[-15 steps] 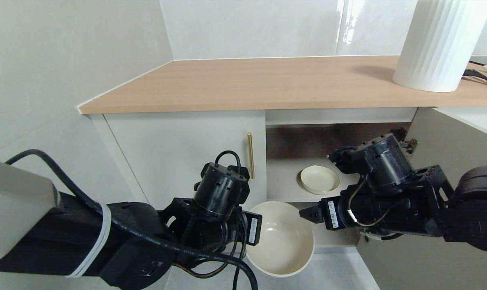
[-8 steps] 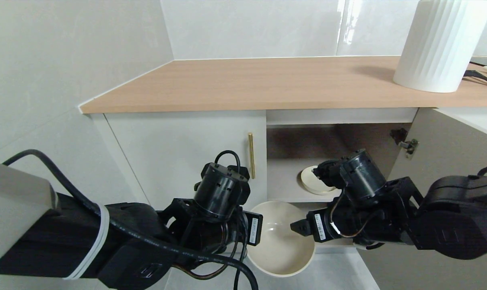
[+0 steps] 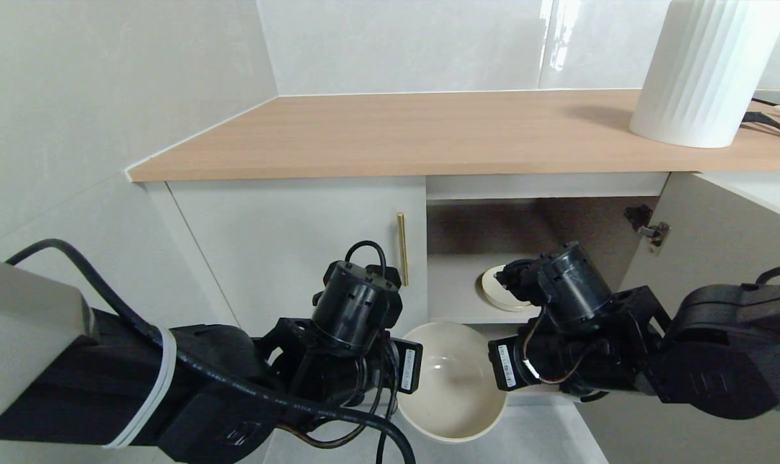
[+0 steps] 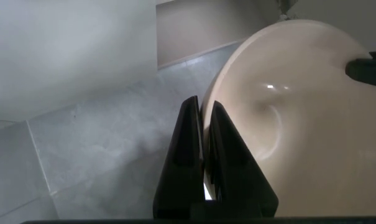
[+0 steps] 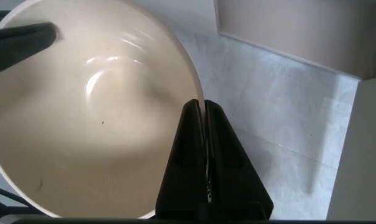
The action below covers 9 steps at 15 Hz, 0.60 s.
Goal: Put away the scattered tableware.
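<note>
A cream bowl (image 3: 451,386) hangs in front of the open cabinet, just below its shelf edge. My left gripper (image 3: 408,372) is shut on the bowl's left rim; the left wrist view has the rim pinched between the fingers (image 4: 203,121), with the bowl (image 4: 287,124) beyond them. My right gripper (image 3: 498,366) grips the opposite rim, its fingers shut on the bowl's (image 5: 100,112) edge (image 5: 203,112). A small cream plate (image 3: 493,291) lies on the cabinet shelf, partly hidden behind my right wrist.
The right cabinet door (image 3: 719,245) stands open beside my right arm. The left door is closed, with a brass handle (image 3: 401,248). On the wooden countertop (image 3: 396,135) stand a white ribbed container (image 3: 706,71) and dark utensils (image 3: 773,117). Grey tiled floor (image 4: 100,149) lies below.
My right gripper has moved slightly down at the bowl's right rim and closed on it. The left gripper and bowl stayed nearly still.
</note>
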### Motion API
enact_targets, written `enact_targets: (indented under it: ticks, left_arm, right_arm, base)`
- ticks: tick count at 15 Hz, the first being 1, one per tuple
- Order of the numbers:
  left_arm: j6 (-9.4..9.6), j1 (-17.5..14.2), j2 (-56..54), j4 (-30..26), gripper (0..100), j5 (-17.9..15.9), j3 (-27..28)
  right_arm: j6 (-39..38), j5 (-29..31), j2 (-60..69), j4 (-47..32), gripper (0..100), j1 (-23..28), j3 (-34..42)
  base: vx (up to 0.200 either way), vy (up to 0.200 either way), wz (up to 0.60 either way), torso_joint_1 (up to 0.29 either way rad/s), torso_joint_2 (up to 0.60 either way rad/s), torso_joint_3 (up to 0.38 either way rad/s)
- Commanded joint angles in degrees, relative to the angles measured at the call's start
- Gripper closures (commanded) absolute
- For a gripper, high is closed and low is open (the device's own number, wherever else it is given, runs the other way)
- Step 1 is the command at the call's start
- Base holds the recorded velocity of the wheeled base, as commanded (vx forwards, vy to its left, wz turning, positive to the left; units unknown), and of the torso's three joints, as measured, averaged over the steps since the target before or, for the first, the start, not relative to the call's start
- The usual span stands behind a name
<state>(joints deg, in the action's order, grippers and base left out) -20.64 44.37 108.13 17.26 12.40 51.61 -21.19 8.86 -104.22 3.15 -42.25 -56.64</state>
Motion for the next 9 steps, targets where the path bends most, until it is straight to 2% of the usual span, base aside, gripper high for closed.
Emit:
enact_targets:
  ticks: [1,2,6,9]
  left_arm:
    - [-0.02,0.01,-0.03,-0.04,100,0.08,-0.02]
    - [-0.02,0.01,-0.03,-0.04,0,0.08,-0.02]
    - [-0.02,0.01,-0.38,1.02,0,1.14,-0.02]
    - [-0.02,-0.08,-0.73,1.11,0,1.75,-0.02]
  right_arm:
    - [0.01,0.10,-0.20,-0.07,100,-0.02,0.04]
    - [0.01,0.10,-0.20,-0.07,100,-0.02,0.04]
    - [-2.02,0.54,-1.95,0.81,100,1.03,-1.55]
    - [-8.78,0.72,-7.14,1.16,100,6.83,-5.94]
  base:
    - [0.000,0.000,0.00,0.000,0.00,0.000]
    - [0.000,0.000,0.00,0.000,0.00,0.000]
    - [0.000,0.000,0.00,0.000,0.00,0.000]
    - [0.000,0.000,0.00,0.000,0.00,0.000]
